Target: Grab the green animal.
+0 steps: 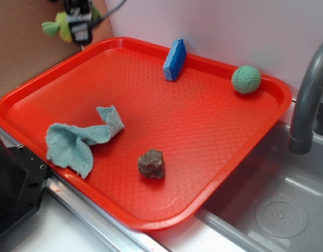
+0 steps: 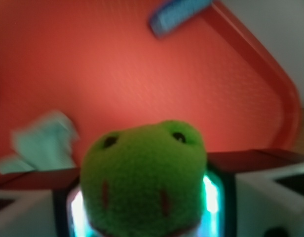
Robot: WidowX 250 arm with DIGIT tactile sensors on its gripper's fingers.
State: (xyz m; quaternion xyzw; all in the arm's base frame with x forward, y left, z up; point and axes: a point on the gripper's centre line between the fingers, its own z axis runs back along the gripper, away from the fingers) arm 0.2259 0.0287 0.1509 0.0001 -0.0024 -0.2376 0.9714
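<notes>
The green animal [image 1: 55, 25] is a yellow-green plush toy, held in the air above the far left corner of the red tray [image 1: 25, 92]. My gripper [image 1: 79, 27] is shut on it, its black and white body in front of the toy. In the wrist view the green animal [image 2: 144, 173] fills the lower middle, its rounded head with two dark eyes and red marks squeezed between my gripper [image 2: 144, 207]. The fingers [image 2: 250, 192] press against both of its sides.
On the tray lie a light blue rag [image 1: 80, 139], a brown rock-like lump [image 1: 151, 163], a blue sponge [image 1: 174, 59] on edge and a teal dimpled ball [image 1: 246, 79]. A grey faucet [image 1: 308, 100] and sink [image 1: 277, 210] are at the right. Cardboard stands at far left.
</notes>
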